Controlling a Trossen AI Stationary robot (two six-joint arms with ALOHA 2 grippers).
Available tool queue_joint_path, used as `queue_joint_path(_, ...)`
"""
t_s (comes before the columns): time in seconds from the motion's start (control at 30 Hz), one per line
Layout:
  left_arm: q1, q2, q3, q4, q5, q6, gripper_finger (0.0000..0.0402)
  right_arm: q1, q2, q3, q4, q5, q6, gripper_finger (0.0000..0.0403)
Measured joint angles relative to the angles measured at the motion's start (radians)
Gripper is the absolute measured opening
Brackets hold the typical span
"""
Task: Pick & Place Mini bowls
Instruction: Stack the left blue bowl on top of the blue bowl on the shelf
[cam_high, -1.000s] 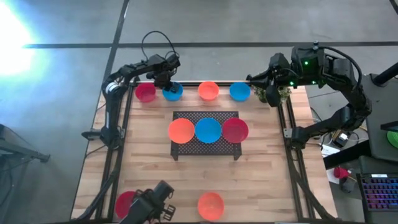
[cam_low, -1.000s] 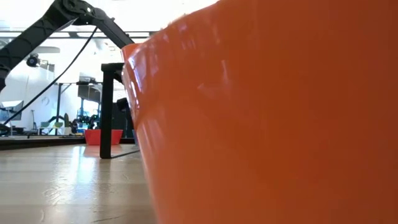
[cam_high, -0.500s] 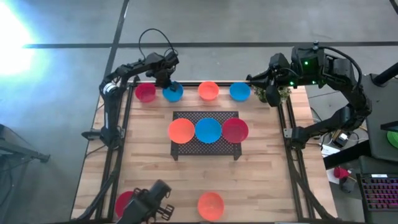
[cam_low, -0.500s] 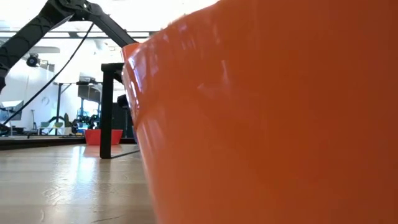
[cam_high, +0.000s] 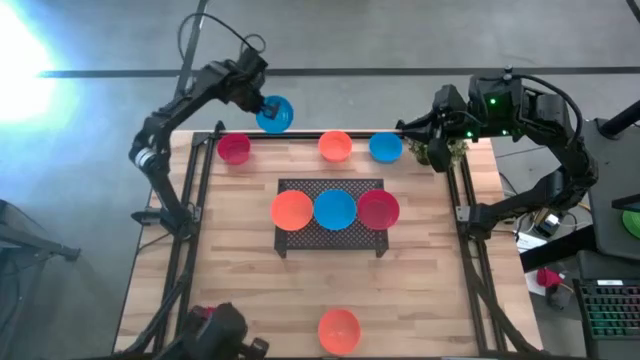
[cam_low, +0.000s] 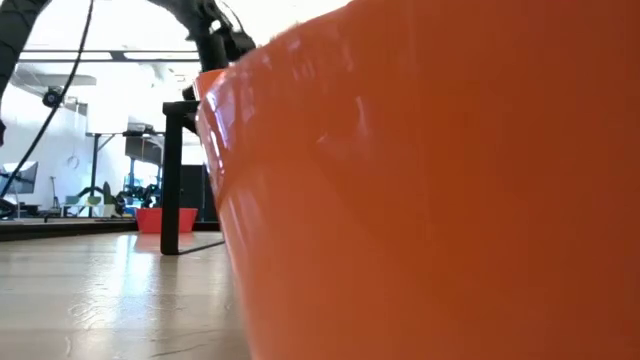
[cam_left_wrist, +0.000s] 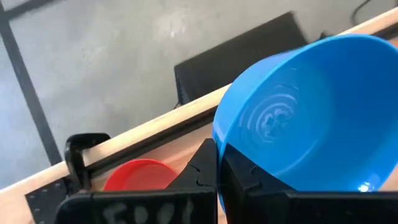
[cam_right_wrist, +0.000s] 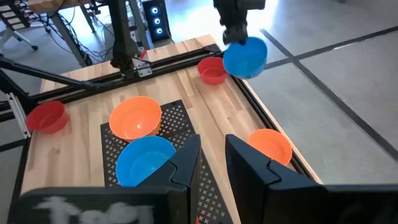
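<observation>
My left gripper (cam_high: 262, 104) is shut on a blue mini bowl (cam_high: 275, 114) and holds it in the air over the table's far edge, left of centre; it also shows as the blue bowl (cam_right_wrist: 245, 57). Red (cam_high: 234, 148), orange (cam_high: 336, 146) and blue (cam_high: 386, 147) bowls stand on their bases in the far row. Orange (cam_high: 292, 210), blue (cam_high: 334, 208) and red (cam_high: 377, 210) bowls sit on the dark mesh rack (cam_high: 330, 238). One orange bowl (cam_high: 339, 330) stands at the near edge. My right gripper (cam_right_wrist: 212, 158) waits open at the far right corner. My left gripper pinches the blue bowl's rim (cam_left_wrist: 219, 144), one finger outside the wall (cam_left_wrist: 200, 169) and one inside the hollow (cam_left_wrist: 241, 174). The fingers come from above. The bowl hangs below them, tilted part way, lifted clear of the table.
A small green plant (cam_high: 441, 152) stands at the far right corner beside my right gripper. In the low view the near orange bowl (cam_low: 450, 200) fills most of the picture. Bare wood lies between the rack and the near edge.
My left gripper has taken hold of the blue bowl in the far row and gone up and toward the table's far edge. The bowl has left its spot between the red and orange bowls, is lifted clear and has tipped only part way.
</observation>
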Motion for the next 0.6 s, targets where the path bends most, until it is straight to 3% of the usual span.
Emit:
queue_joint_path(0.3, -0.130, -0.029, 0.184, -0.155, 0.003, -0.008, 0.0000, 0.000, 0.000, 0.000, 0.000, 0.000, -0.031, 0.0072)
queue_joint_path(0.6, -0.329, -0.018, 0.256, -0.149, 0.018, -0.033, 0.0000, 0.000, 0.000, 0.000, 0.000, 0.000, -0.037, 0.0072)
